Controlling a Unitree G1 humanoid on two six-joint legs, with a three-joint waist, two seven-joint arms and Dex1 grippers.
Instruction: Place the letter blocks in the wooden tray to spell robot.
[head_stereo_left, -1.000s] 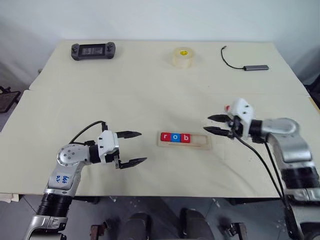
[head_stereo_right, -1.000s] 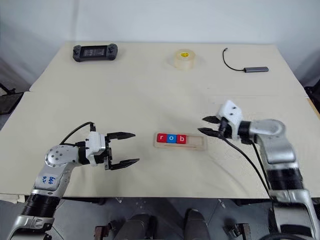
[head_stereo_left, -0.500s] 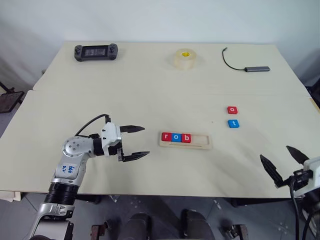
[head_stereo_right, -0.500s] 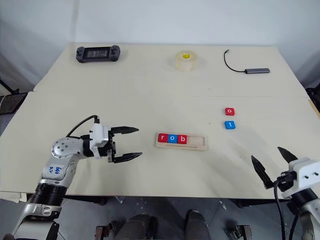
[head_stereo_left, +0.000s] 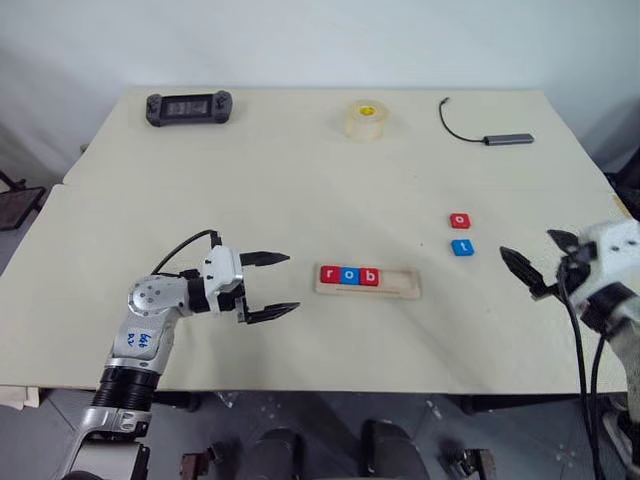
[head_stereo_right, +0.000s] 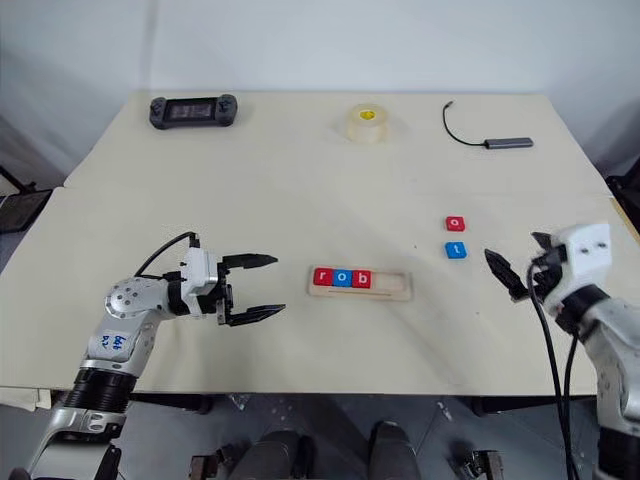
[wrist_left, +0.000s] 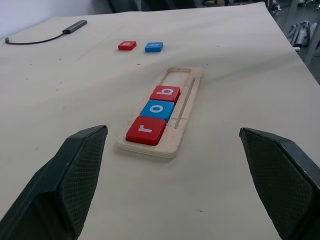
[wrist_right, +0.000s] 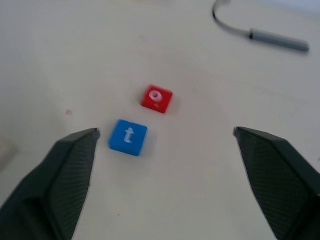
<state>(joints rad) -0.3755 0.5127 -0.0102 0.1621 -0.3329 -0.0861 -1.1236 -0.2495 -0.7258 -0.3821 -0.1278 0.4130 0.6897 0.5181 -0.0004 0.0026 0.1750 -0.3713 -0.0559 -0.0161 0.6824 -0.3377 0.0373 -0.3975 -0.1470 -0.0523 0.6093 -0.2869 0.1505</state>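
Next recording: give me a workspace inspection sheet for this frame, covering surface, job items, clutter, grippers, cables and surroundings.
Surface: pale table, seam across the middle.
Job's things: wooden tray holds red r, blue o and red b; the two slots at its right end are empty. Red o block and blue t block lie loose on the table to the tray's right.
Clutter: handheld controller, tape roll, adapter with cable, all at the far edge.
Grippers: left gripper open, empty, left of the tray; right gripper open, empty, right of the loose blocks.
Cables: black leads along both wrists.
Surroundings: white wall behind.
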